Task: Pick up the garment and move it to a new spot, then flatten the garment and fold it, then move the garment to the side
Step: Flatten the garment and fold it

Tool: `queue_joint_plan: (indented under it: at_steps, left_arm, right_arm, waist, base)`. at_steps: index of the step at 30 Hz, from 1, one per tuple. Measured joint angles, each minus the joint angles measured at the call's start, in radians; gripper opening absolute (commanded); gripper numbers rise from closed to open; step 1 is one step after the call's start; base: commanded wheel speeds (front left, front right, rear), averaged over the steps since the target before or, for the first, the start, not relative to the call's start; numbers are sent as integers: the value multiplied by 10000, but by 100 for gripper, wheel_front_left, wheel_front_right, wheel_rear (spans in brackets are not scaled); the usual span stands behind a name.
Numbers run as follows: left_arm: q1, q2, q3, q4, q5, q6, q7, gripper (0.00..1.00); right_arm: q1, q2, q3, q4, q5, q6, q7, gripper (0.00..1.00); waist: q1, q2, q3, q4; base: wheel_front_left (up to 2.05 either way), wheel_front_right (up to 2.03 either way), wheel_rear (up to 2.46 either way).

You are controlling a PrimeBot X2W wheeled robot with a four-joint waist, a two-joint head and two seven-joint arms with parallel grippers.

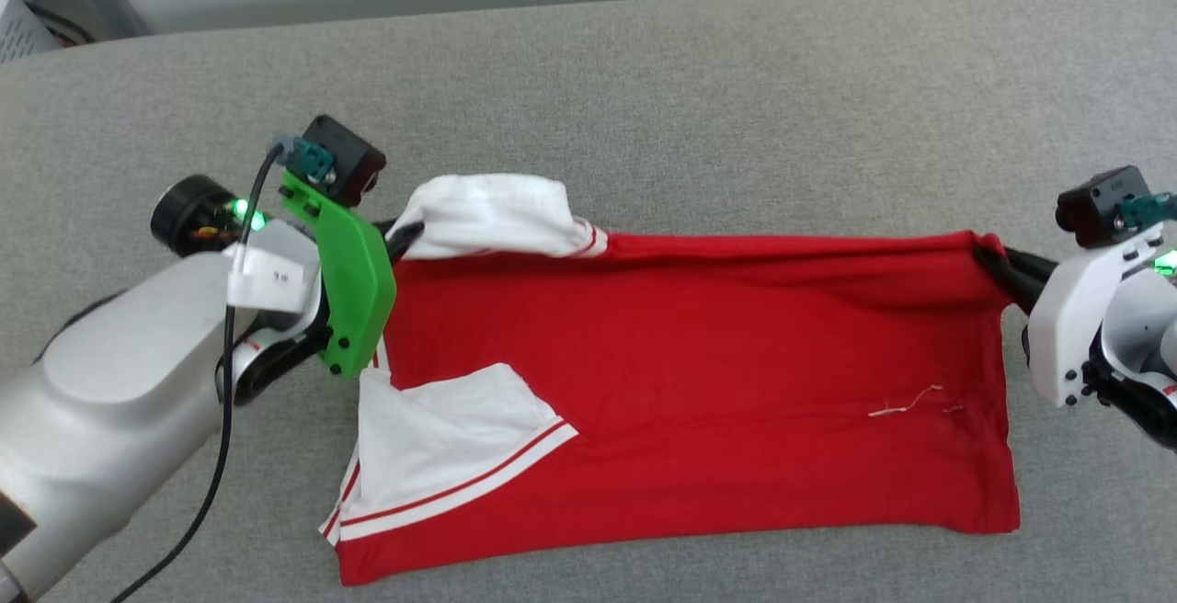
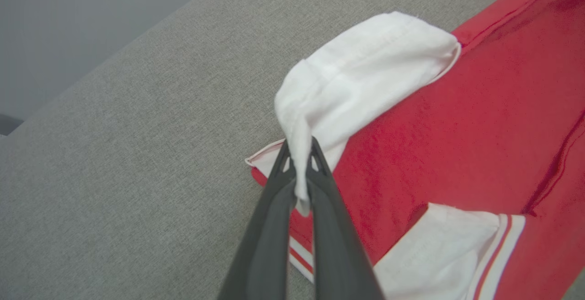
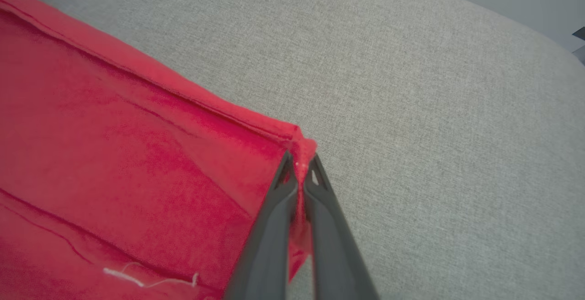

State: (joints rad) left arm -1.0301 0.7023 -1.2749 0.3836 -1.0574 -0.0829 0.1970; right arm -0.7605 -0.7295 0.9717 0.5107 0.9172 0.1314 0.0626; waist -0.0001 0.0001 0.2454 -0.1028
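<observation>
Both pincers (image 1: 409, 237) (image 1: 988, 261) tight on garment (image 1: 699, 373)

Red garment (image 1: 699, 355) lies across grey fabric surface (image 1: 644, 79) (white sleeves twd robot's left).

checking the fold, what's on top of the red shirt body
A white striped-trim sleeve lies flat on the red garment; the left gripper pinches another sleeve. Beneath them is covered.
</observation>
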Motion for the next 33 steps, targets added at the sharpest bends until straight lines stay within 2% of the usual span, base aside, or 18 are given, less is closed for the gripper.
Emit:
queue_joint_plan:
  at_steps: [12, 17, 21, 27, 31, 32, 33]
  left_arm:
    - [2473, 880, -27, -1772, -226, 1208, -773, 0]
    - [3445, 961, -31, -2190, -629, 1632, -1200, 0]
    - [4079, 1076, -35, -2228, -851, 1847, -1415, 0]
    - [4753, 1024, -42, -1935, -1160, 1850, -1538, 0]
    - [4922, 792, -50, -1547, -1175, 1824, -1613, 0]
    - [4939, 734, -50, -1446, -1175, 1793, -1643, 0]
    - [4945, 685, -50, -1352, -1172, 1793, -1697, 0]
  right_arm:
    - [1937, -518, -201, -1133, 17, 0, -692, 0]
    - [2932, -639, -748, -1402, 0, 0, -934, 0]
    - [3827, -627, -1127, -1569, -73, 0, -1005, 0]
    - [4611, -362, -1641, -1632, -96, 0, -838, 0]
    - [4969, -27, -1873, -1532, -169, 0, -656, 0]
    - [5030, 79, -1983, -1459, -167, 0, -658, 4]
    - [5070, 151, -2054, -1423, -167, 0, -658, 47]
  waist:
    - [0, 0, -1113, 167]
    - [0, 0, -1365, 215]
    - [0, 0, -1448, 230]
    - [0, 0, -1473, 187]
    - [0, 0, -1416, 168]
    - [0, 0, -1400, 164]
    - [0, 0, -1396, 168]
  base:
    - [0, 0, 0]
    - [0, 0, 0]
    - [0, 0, 0]
    - [0, 0, 0]
    - [0, 0, 0]
    - [0, 0, 0]
    - [0, 0, 0]
